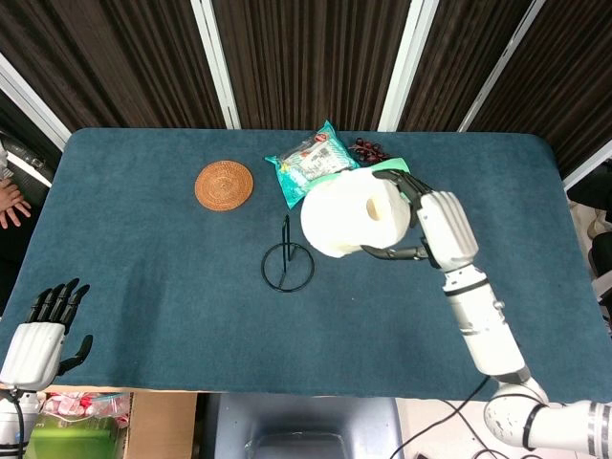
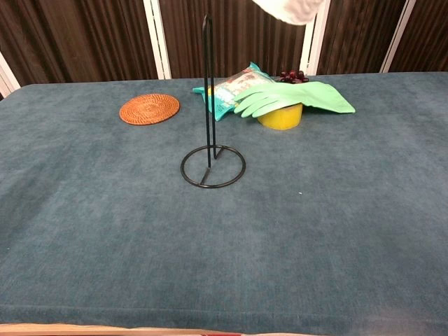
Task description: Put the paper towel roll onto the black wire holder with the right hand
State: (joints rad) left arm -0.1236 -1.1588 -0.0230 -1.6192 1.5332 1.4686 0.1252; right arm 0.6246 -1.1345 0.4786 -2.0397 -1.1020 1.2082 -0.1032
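Observation:
My right hand (image 1: pixel 435 228) grips the white paper towel roll (image 1: pixel 349 215) high above the table, its core hole facing up. In the chest view only the roll's bottom edge (image 2: pixel 292 10) shows at the top of the frame, and the right hand is out of that view. The black wire holder (image 1: pixel 287 261) stands upright on its ring base (image 2: pixel 213 166), just left of and below the roll. My left hand (image 1: pixel 43 330) hangs open off the table's front left corner.
Behind the holder lie a green rubber glove (image 2: pixel 290 96) over a yellow bowl (image 2: pixel 280 115), a snack bag (image 1: pixel 308 163), dark grapes (image 2: pixel 292 75) and a woven round coaster (image 1: pixel 224 185). The blue cloth table (image 1: pixel 143 277) spreads around them.

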